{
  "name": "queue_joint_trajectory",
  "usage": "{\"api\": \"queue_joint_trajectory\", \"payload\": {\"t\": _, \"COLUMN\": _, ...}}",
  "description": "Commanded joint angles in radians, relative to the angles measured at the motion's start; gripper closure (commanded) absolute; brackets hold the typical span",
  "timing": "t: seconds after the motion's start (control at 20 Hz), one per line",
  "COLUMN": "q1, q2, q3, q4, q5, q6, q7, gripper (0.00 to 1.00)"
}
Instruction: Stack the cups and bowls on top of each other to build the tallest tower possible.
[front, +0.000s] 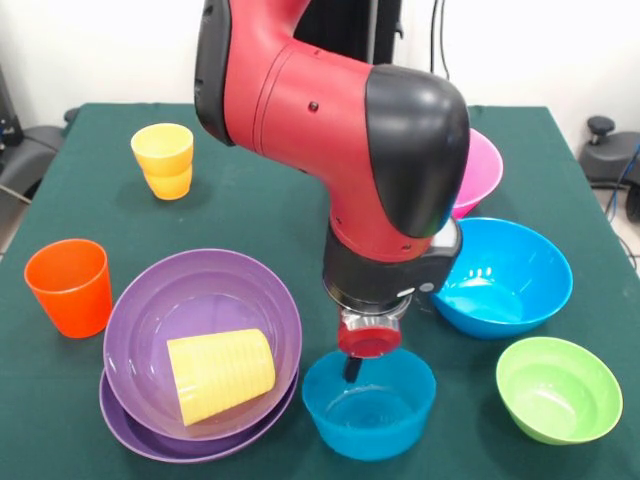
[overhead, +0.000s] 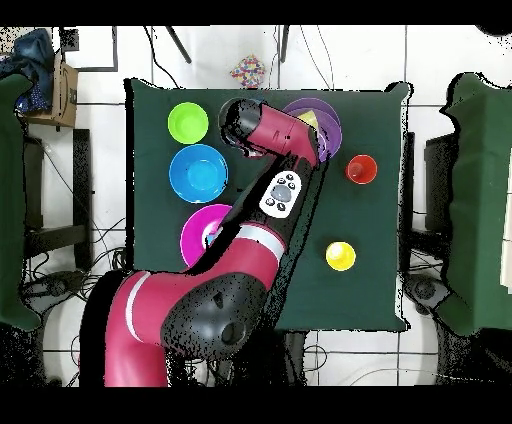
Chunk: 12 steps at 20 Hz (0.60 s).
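My gripper (front: 353, 372) hangs just above the small blue bowl (front: 370, 410) at the table's near edge, its tip reaching down into the bowl's mouth. The gripper is open. The pale yellow ribbed cup (front: 220, 375) lies on its side in two nested purple bowls (front: 150, 300) to the left. The orange cup (front: 70, 287) stands upright further left. One amber-yellow cup stands at the far left. The big blue bowl (front: 505, 275), the green bowl (front: 558, 388) and the pink bowl (front: 480, 170) sit on the right. The light blue cup is out of view.
The overhead view shows the green bowl (overhead: 188, 122), big blue bowl (overhead: 198, 172), pink bowl (overhead: 205, 232), purple bowls (overhead: 328, 122), orange cup (overhead: 361, 169) and amber cup (overhead: 340, 256) on the green tablecloth (overhead: 370, 290). The arm (overhead: 280, 190) covers the small blue bowl there.
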Motion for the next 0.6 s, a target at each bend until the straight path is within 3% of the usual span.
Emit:
{"api": "queue_joint_trajectory", "payload": {"t": 0.05, "q1": 0.032, "q2": 0.022, "q3": 0.09, "q4": 0.058, "q5": 0.018, "q6": -0.064, "q7": 0.219, "gripper": 0.0}}
{"api": "queue_joint_trajectory", "payload": {"t": 0.6, "q1": 0.039, "q2": 0.031, "q3": 0.068, "q4": 0.052, "q5": 0.014, "q6": -0.059, "q7": 0.227, "gripper": 0.0}}
